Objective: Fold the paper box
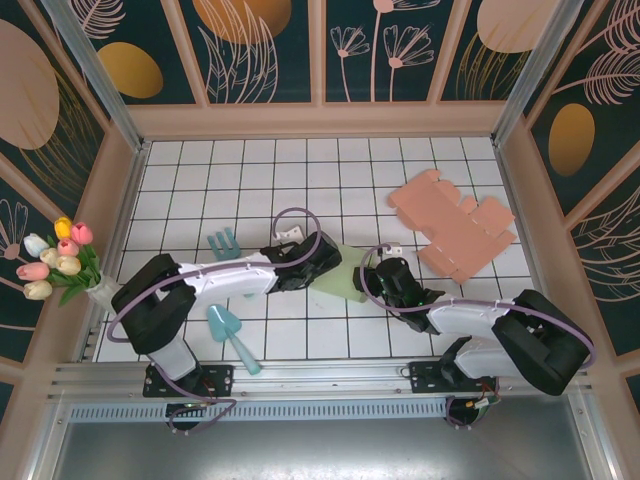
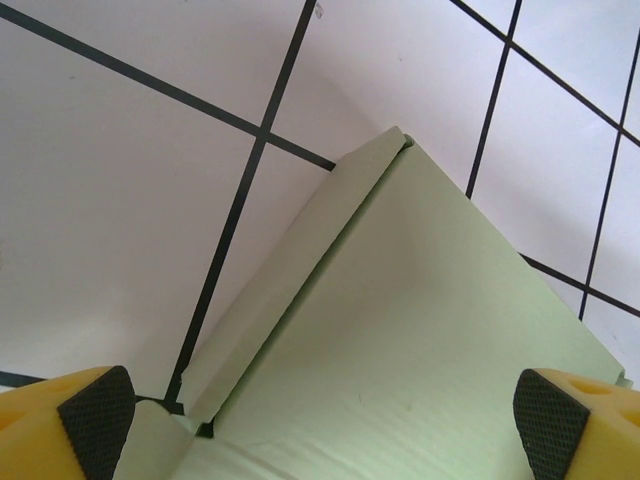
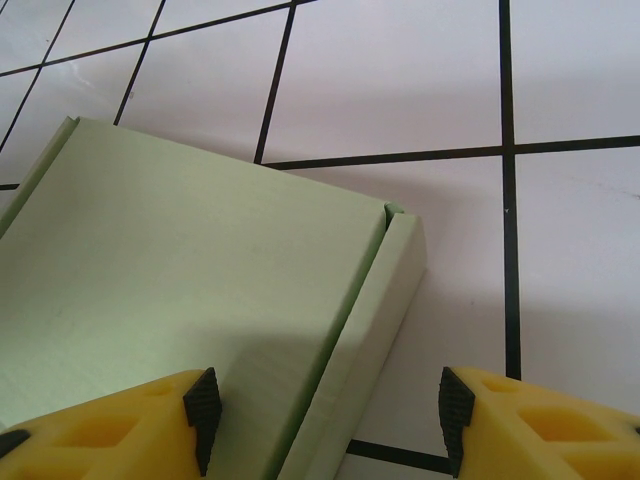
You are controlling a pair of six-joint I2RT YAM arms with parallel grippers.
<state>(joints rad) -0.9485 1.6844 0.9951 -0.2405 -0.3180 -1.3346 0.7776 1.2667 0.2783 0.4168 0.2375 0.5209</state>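
On gridded white tabletop [image 1: 300, 180], green box [image 1: 345, 272]

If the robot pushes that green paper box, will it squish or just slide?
It would probably slide: the green paper box lies flat on the smooth tiled table, so it looks light and easy to shove. It might bend too, since its side flap looks like thin folded card. It shouldn't roll, because its faces are flat.

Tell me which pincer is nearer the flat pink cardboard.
Right. The right pincer is a little left of the pink cardboard and closer to the bases; the left pincer is farther left, across the green box.
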